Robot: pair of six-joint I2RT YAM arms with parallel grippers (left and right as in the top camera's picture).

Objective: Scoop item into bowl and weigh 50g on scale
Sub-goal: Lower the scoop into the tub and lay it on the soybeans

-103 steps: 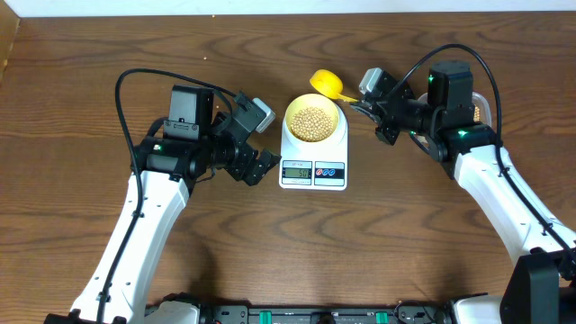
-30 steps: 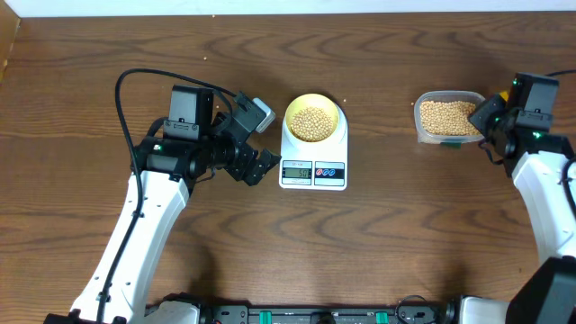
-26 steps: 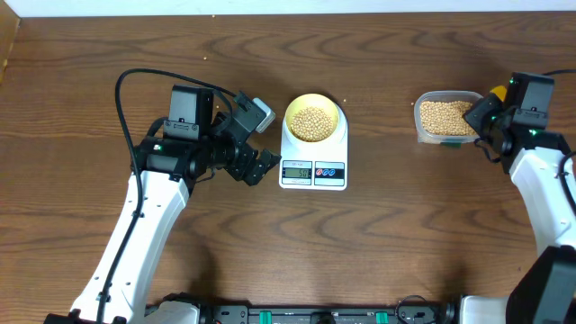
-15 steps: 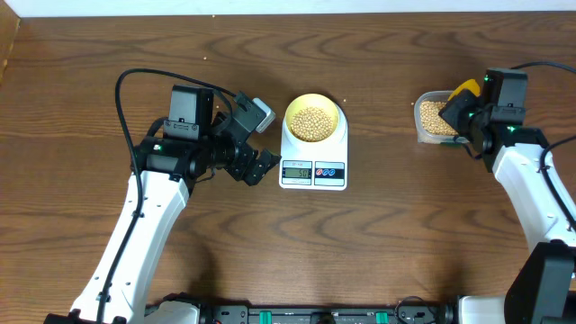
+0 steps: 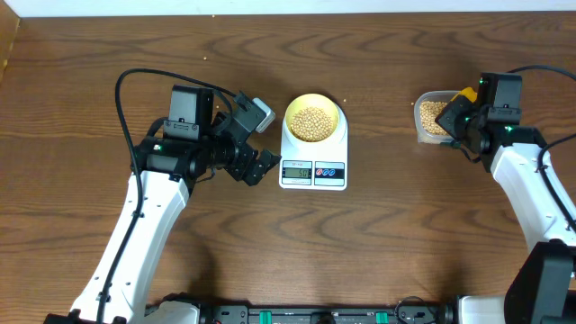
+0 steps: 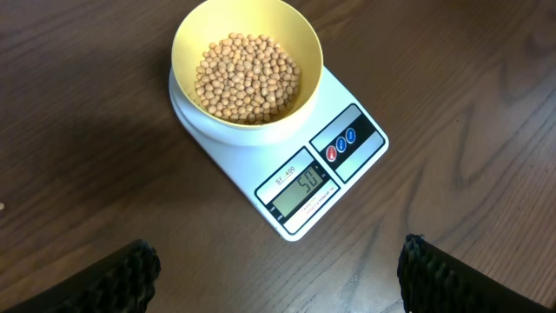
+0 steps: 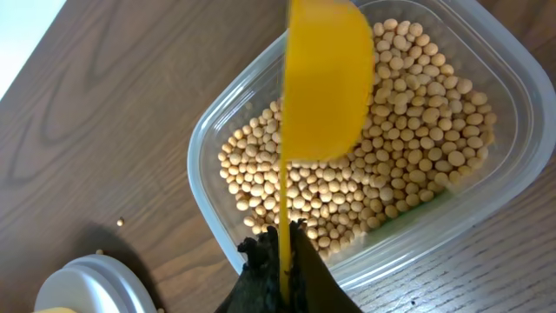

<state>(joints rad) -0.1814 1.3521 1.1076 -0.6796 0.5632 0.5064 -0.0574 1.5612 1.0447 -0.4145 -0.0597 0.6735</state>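
Just left of the scale [image 5: 313, 171], the left gripper [image 5: 256, 167] hangs with jaws wide apart, holding nothing. The bowl [image 5: 312, 108] of beans [image 5: 312, 123] sits on the scale's platform. Well right of the scale, the right gripper [image 7: 280, 261] pinches the yellow scoop [image 7: 321, 78] by its handle above the clear container [image 7: 512, 96].

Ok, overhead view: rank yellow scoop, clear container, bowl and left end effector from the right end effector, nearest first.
1. yellow scoop, gripped by the right end effector.
2. clear container, beneath it, right side.
3. bowl, centre, on scale.
4. left end effector, left of scale.
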